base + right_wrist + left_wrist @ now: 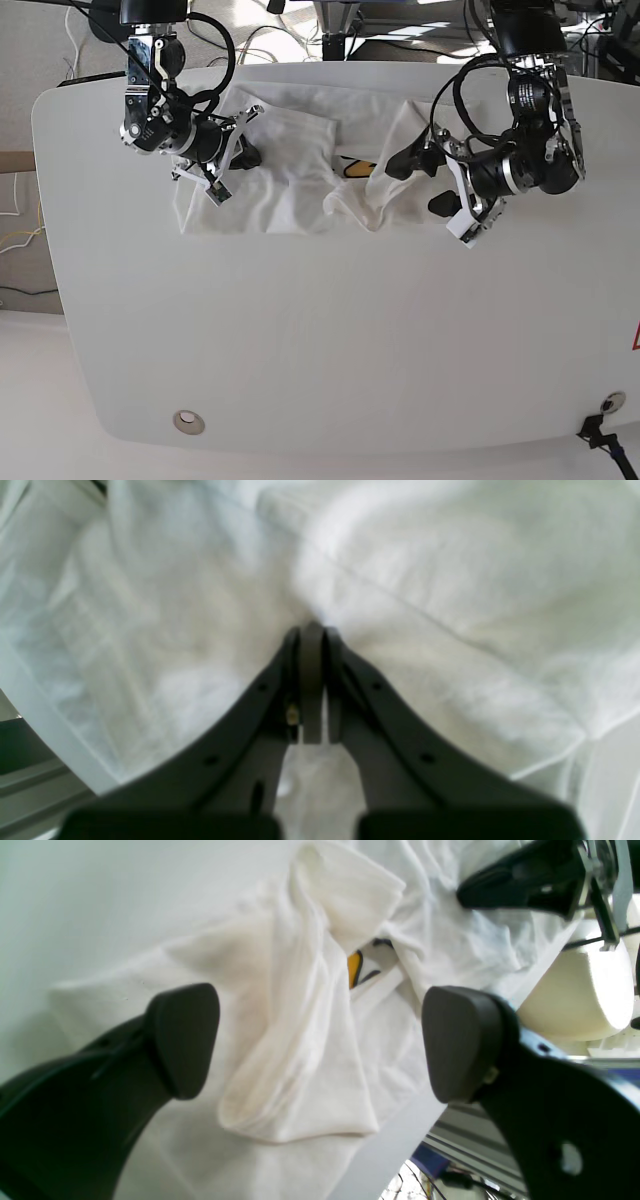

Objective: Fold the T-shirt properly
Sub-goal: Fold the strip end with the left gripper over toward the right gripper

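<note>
White cotton, the T-shirt lies crumpled across the far part of the table, bunched in folds, with a scrap of yellow print showing between two layers. My right gripper is closed on nothing, above the shirt's end nearest that arm. My left gripper stands wide apart, pads on either side of a raised ridge of cloth, not touching it. That gripper hovers beside the shirt's opposite end.
</note>
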Controlling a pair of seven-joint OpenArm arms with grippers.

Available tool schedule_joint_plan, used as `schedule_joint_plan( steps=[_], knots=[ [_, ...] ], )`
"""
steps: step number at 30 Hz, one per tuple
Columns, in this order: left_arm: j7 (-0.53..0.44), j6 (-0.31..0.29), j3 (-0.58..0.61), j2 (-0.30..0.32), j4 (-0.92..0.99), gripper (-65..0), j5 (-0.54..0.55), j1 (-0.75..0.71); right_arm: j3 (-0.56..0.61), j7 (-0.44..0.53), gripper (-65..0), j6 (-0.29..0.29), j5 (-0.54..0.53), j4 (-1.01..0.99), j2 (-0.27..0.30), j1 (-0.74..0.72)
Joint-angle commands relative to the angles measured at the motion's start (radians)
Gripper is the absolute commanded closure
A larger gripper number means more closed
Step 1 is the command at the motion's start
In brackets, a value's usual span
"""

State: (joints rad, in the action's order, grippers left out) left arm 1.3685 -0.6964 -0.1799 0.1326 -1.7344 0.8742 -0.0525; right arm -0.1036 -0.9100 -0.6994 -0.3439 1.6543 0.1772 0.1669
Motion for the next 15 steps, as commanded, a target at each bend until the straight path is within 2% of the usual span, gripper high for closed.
schedule_joint_plan(
  steps=[1, 9, 15],
  knots=[
    [-0.021, -0.002, 0.016, 0.003, -0.016, -60.1, 0.026, 0.0, 0.002, -0.037, 0.0, 0.001, 0.03, 0.002, 0.006, 0.003],
    [-0.019, -0.002, 0.032, -0.023, -0.017, -60.1, 0.029, -0.076, 0.002, -0.037, 0.0, 0.001, 0.03, 0.004, 0.005, 0.003],
    [-0.018, -0.002, 0.124, -0.097, -0.022, -60.1, 0.03, -0.08, 0.002, -0.037, 0.0, 0.001, 0.03, 0.004, 0.005, 0.003]
  ],
)
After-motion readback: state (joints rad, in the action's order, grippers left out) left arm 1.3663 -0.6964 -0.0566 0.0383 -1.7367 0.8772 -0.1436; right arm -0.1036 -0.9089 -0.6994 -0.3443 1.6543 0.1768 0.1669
